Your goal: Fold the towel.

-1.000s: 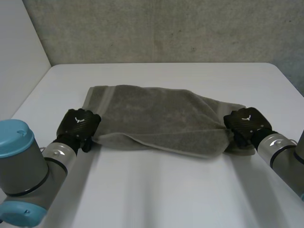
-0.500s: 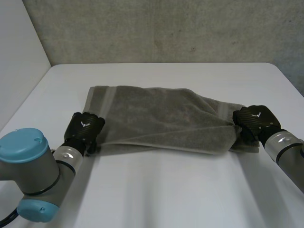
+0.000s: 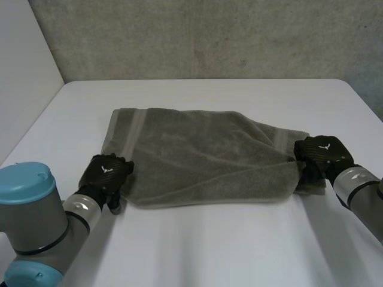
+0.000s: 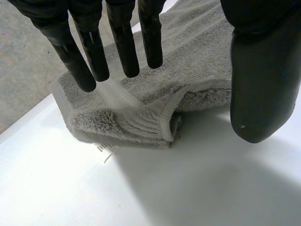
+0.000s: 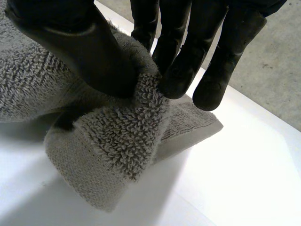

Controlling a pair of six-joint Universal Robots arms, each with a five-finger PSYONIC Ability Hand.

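A grey-green towel [image 3: 203, 155] lies folded across the middle of the white table [image 3: 203, 239]. My left hand [image 3: 106, 171] is at its near left corner, fingers [image 4: 124, 44] straight and apart from the thumb [image 4: 261, 80], with the folded corner [image 4: 141, 120] lying loose on the table below them. My right hand [image 3: 320, 155] is at the towel's right end. There its thumb [image 5: 89, 52] and fingers [image 5: 176, 70] pinch a bunched edge of the towel [image 5: 122, 136], which is lifted a little off the table.
A rough grey wall [image 3: 203, 36] rises behind the table's far edge. Bare tabletop stretches in front of the towel, between my two arms.
My left hand has let go of the towel's left corner and moved down toward the table. The near fold has dropped flat. My right hand keeps its pinch.
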